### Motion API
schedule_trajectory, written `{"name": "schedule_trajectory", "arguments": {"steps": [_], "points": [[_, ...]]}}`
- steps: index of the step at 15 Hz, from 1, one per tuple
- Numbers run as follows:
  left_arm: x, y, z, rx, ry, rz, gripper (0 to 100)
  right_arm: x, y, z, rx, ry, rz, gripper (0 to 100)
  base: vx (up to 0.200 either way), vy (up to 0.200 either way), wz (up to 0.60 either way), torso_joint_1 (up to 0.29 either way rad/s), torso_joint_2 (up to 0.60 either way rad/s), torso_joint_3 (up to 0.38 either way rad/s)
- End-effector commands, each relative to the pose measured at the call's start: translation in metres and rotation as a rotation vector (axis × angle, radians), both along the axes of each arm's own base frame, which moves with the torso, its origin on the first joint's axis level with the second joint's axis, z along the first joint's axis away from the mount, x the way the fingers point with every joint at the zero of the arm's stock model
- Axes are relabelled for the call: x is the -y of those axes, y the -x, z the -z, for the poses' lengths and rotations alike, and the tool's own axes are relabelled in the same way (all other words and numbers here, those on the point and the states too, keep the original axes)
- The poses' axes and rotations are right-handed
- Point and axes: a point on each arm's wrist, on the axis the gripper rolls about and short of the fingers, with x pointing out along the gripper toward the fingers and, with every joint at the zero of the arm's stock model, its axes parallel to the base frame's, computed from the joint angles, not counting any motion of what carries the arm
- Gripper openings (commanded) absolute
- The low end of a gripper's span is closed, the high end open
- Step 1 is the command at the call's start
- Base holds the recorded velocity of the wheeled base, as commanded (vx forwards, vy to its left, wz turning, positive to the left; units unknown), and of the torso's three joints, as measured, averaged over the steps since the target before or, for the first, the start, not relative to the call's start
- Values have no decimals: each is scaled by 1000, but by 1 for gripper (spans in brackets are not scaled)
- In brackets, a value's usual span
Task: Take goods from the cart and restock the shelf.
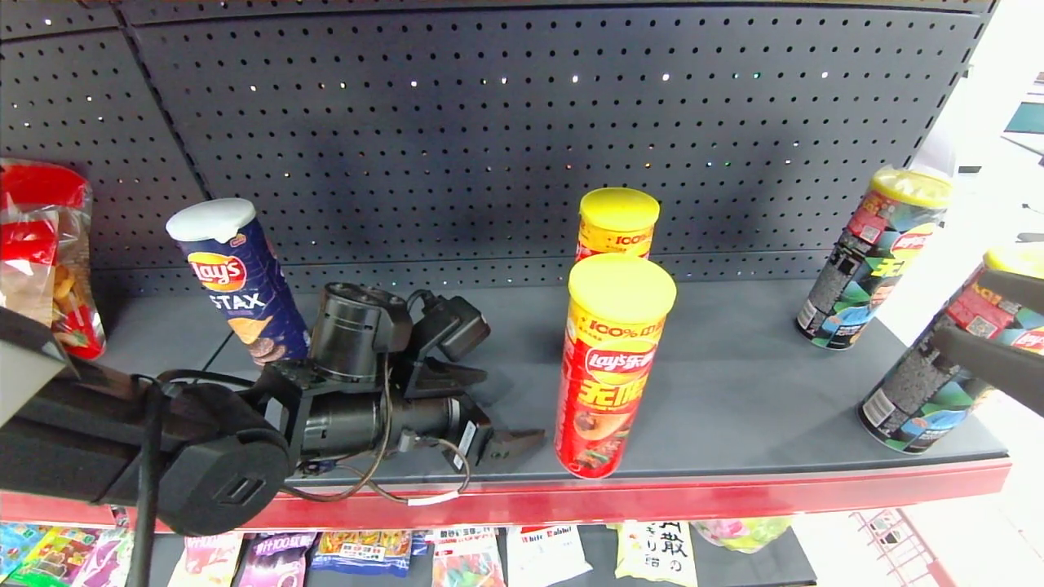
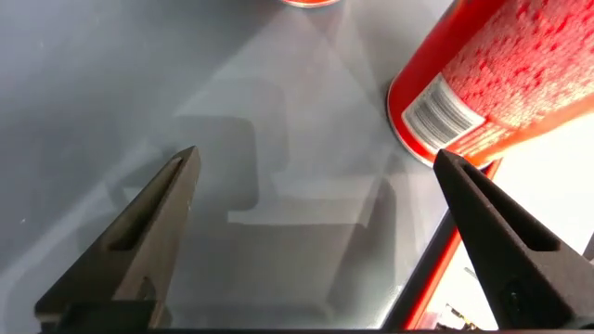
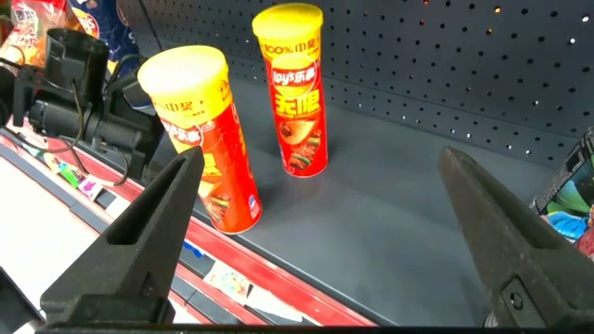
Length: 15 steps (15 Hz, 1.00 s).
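A red chip can with a yellow lid (image 1: 613,367) (image 2: 483,83) (image 3: 209,139) stands near the front edge of the grey shelf (image 1: 734,391). A second red can (image 1: 617,224) (image 3: 297,93) stands behind it. My left gripper (image 1: 499,412) (image 2: 316,156) is open just left of the front can, low over the shelf, with nothing between its fingers. At the shelf's right end my right gripper (image 1: 962,308) (image 3: 322,158) is open and holds nothing. It hangs beside a black-and-green can (image 1: 930,383) (image 3: 575,195).
A tilted blue can (image 1: 241,281) leans at the back left, beside a snack bag (image 1: 45,253). Another black-and-green can (image 1: 877,257) stands at the back right. A pegboard wall (image 1: 522,122) closes the rear. Packets (image 1: 457,554) lie on the shelf below.
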Motion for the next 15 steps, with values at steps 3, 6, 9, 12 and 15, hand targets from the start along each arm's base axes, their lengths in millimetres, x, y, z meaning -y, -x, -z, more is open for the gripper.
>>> {"name": "schedule_trajectory", "arguments": {"steps": [3,6,9,12,15], "points": [[1,-1,-1,2,4,11,100,0,-1,1,-4,2,-1,100,0,0,0,0,0,0],[3,-2,0,-1,9,20,100,0,-1,1,-4,2,-1,100,0,0,0,0,0,0],[7,-5,0,5,12,26,100,0,-1,1,-4,2,-1,100,0,0,0,0,0,0],[12,-9,-2,15,18,30,100,0,-1,1,-4,2,-1,100,0,0,0,0,0,0],[15,-9,0,12,17,38,100,0,-1,1,-5,3,1,100,0,0,0,0,0,0]]}}
